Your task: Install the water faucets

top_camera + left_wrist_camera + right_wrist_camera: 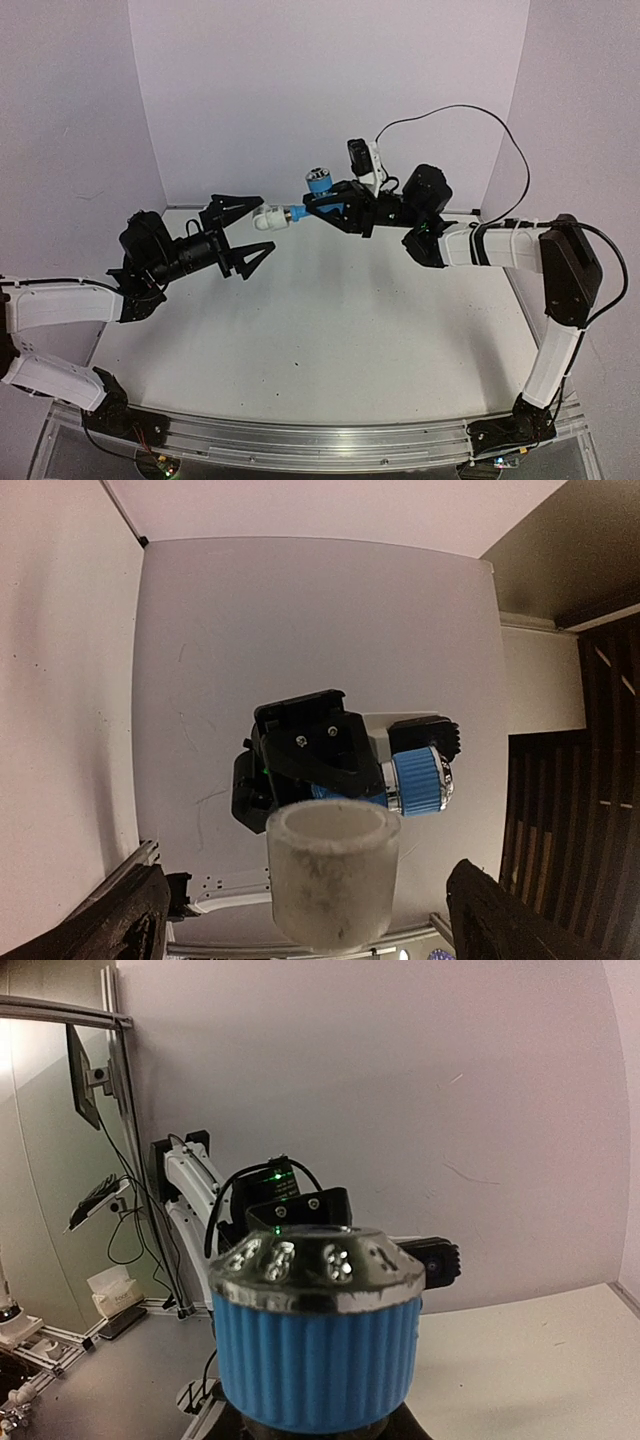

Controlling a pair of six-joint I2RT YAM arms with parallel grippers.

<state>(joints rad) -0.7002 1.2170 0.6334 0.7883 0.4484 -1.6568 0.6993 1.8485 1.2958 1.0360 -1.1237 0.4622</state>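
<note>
The bright-blue plastic T-shaped tap (305,212), ribbed knob upward, hangs in the air above the white surface (330,330). The small white cylindrical fitting (268,219) appears seated on the end of its stem. The right arm's fingers (335,207) are narrowed on the tap's body. The left arm's fingers (236,207) stand wide on either side of the fitting, not touching it. Both parts look light and rigid. The fitting's round wall could slip, so a square grip across its middle seems best.
</note>
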